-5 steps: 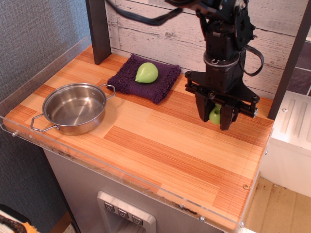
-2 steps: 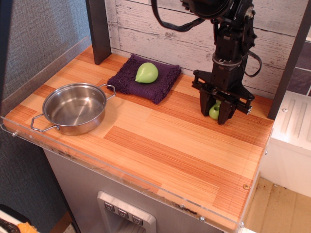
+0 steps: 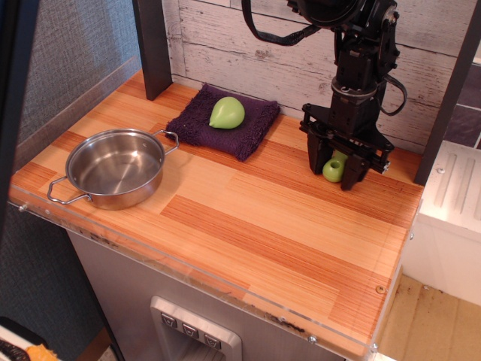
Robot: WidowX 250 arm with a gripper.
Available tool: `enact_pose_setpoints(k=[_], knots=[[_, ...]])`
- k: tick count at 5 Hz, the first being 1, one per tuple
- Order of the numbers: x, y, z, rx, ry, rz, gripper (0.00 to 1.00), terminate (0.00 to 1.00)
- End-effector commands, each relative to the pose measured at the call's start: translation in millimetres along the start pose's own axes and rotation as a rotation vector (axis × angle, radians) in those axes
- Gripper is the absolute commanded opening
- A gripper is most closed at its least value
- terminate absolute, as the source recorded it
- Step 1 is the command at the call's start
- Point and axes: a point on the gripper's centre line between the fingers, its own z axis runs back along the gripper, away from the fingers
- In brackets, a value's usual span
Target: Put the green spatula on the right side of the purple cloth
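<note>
While the wooden counter point(image 3: 248, 226) carries everything, the change worth noting is on its far right: the arm has lowered since a second ago and shifted slightly back toward the wall, so the tool point(image 3: 333, 174) now sits down at the surface. Between its two dark fingers shows the lime-green handle of the green spatula point(image 3: 334, 168), which now looks to rest on the counter, to the right of the purple cloth point(image 3: 225, 120) and apart from it. The fingers flank the handle with a little room, so the tool looks to be letting go, though I cannot tell for sure that it has released. I judge the placing nearly done; what remains is a clean release and lift.

Next in size, the steel pot point(image 3: 114, 167) at the left front stands empty. On the purple cloth lies a smooth green pear-shaped object point(image 3: 226, 112), unmoved through the last second.
</note>
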Motion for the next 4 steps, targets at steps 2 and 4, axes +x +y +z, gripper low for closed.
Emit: enact_pose_setpoints(k=[2,4], knots=[[-42,13,97,-0.003,-0.177,0.013,1.0,0.0],[-98,9,111,0.023,-0.145,0.057,1.0,0.0]])
